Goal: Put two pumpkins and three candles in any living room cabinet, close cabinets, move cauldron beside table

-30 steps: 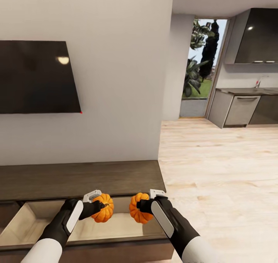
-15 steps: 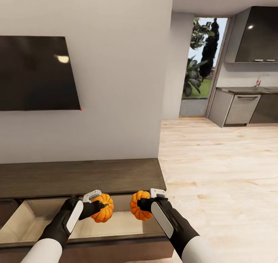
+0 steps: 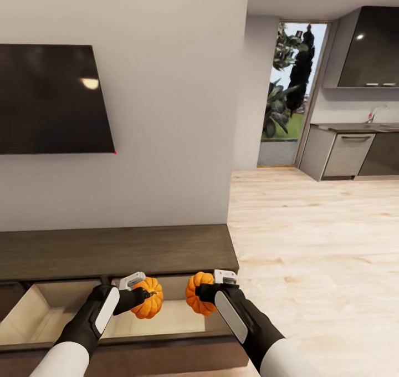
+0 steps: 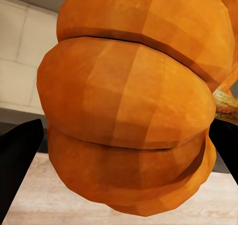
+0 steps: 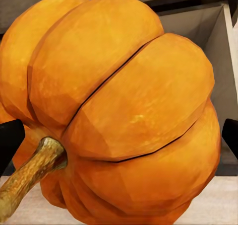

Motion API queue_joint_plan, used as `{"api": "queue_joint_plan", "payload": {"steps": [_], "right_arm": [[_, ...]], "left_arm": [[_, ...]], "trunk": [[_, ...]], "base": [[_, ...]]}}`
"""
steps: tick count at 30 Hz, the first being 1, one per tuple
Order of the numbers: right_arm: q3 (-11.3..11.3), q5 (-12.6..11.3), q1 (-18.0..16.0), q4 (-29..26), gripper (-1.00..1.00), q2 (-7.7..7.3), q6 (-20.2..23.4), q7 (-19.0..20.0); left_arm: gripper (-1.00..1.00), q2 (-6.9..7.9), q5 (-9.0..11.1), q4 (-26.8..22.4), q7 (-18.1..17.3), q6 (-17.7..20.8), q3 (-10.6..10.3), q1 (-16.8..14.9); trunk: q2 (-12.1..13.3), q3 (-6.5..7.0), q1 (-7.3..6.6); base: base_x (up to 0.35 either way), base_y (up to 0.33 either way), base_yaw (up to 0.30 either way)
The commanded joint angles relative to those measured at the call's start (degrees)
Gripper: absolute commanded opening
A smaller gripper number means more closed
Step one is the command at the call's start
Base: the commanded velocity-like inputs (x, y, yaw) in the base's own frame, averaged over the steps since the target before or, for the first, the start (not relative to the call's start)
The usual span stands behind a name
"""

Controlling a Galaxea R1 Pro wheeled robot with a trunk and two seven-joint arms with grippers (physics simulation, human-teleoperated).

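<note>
- My left end effector (image 3: 141, 295) is clamped on one pumpkin (image 3: 148, 305), and the right end effector (image 3: 206, 291) has the other pumpkin (image 3: 197, 294) gripped the same way.
- Both pumpkins are up in the air, side by side but not touching, right over the open drawer (image 3: 66, 316) of the dark-brown TV cabinet (image 3: 111, 252).
- The drawer is pulled out toward me and its pale beige inside looks bare from the head view.
- On the left wrist view the pumpkin (image 4: 134, 106) sits between the dark fingers (image 4: 17, 160).
- On the right wrist view I can see the other one's (image 5: 124, 106) brown stem (image 5: 29, 180), with the drawer's beige corner behind it.
- A wall TV (image 3: 52, 100) hangs above the cabinet, the light plank floor (image 3: 310, 244) runs off on my right, and a kitchen counter (image 3: 354, 128) sits way back there.
</note>
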Motion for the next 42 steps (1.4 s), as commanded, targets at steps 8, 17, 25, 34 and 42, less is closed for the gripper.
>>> {"api": "queue_joint_plan", "payload": {"steps": [8,17,25,34,42], "right_arm": [[0.64,0.00,-0.03,-0.02,-1.00,0.00,-0.45,-0.04],[0.75,0.00,-0.01,-0.02,-1.00,0.00,-0.46,-0.04],[0.75,0.00,-0.02,-0.02,-1.00,0.00,-0.46,-0.04],[1.84,-0.17,0.03,-0.36,-1.00,0.00,-0.59,0.04],[2.24,-0.17,0.05,-0.38,-1.00,0.00,-0.64,0.05]], "left_arm": [[-1.00,-0.02,0.19,0.00,-0.07,0.05,0.08,-0.01],[-1.00,0.01,0.22,0.00,-0.11,0.32,0.09,-0.01],[-1.00,0.01,0.30,0.00,-0.11,0.24,0.09,-0.01],[-1.00,0.07,0.24,-0.07,-0.12,0.18,0.18,-0.01],[-1.00,0.04,0.15,-0.02,-0.02,0.12,0.18,-0.01]], "trunk": [[-3.22,-1.44,1.76],[-3.63,-1.62,1.98],[-3.63,-1.62,1.98],[-6.03,-2.69,3.30],[-9.24,-3.94,5.06]], "base": [[0.000,0.000,0.000],[0.115,0.000,0.000],[0.118,0.000,0.000],[0.002,0.000,0.000],[0.000,0.000,0.126]]}}
